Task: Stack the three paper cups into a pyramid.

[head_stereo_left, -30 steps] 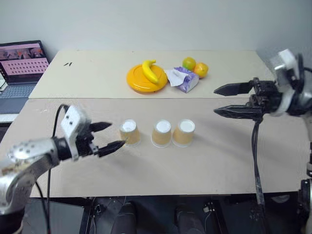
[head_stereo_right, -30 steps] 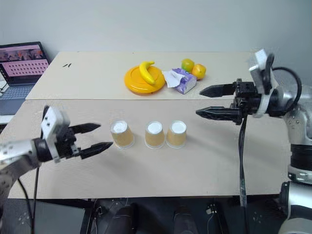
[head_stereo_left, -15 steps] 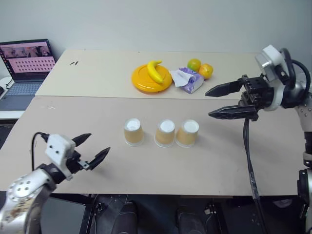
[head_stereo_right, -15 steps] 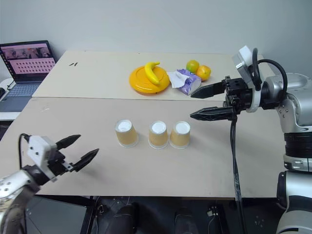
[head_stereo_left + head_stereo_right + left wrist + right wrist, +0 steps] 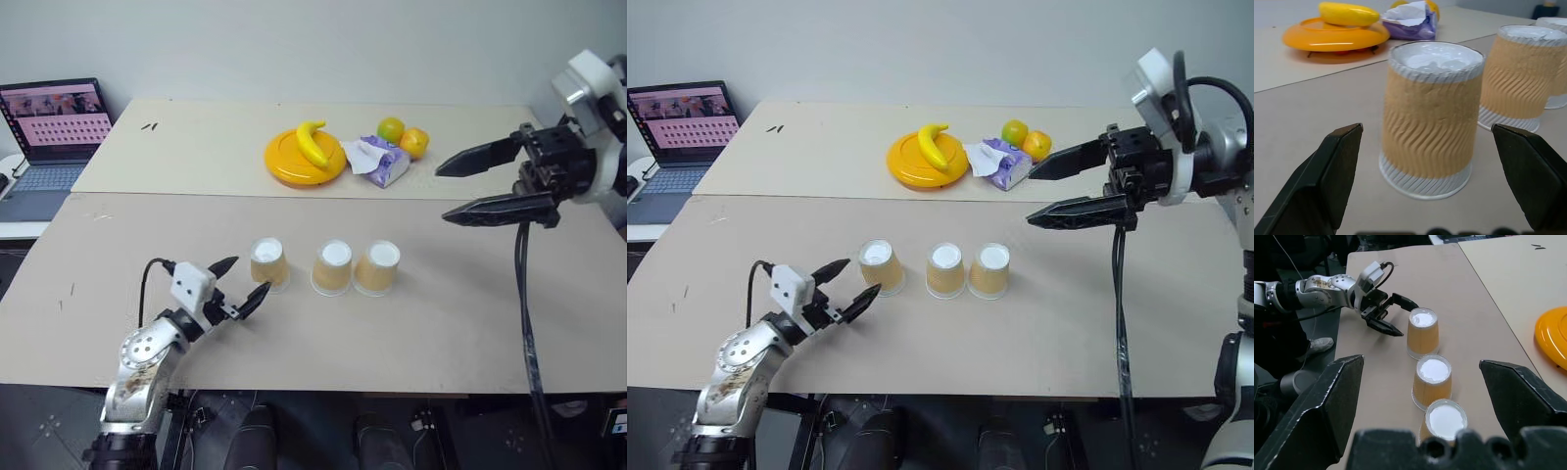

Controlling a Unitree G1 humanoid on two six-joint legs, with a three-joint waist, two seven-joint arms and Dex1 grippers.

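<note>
Three paper cups stand upside down in a row on the near tan table (image 5: pixel 441 323), white bases up; the middle cup (image 5: pixel 332 267) serves as the landmark; the right cup (image 5: pixel 376 267) stands just beside it, touching or nearly so; the left cup (image 5: pixel 268 263) stands apart from it, with a clear gap between; none is stacked on another.

The left gripper (image 5: pixel 242 282) sits low over the table on the far side of the left cup from the middle cup, its two black fingers spread wide and empty, tips close to that cup's side without clasping it; in the left wrist view the left cup stands between the two finger pads, apart from both.

The right gripper (image 5: pixel 453 189) hangs raised above the table, beyond the right cup from the middle cup and well apart from all three; its fingers are spread wide and hold nothing, pointing toward the robot's left.

Behind the middle cup, on the far table, lie an orange plate (image 5: pixel 294 162) with a banana (image 5: pixel 313 142) on it, a purple tissue pack (image 5: pixel 377 161) and two citrus fruits (image 5: pixel 404 137); a laptop (image 5: pixel 54 122) stands open at the far left.
</note>
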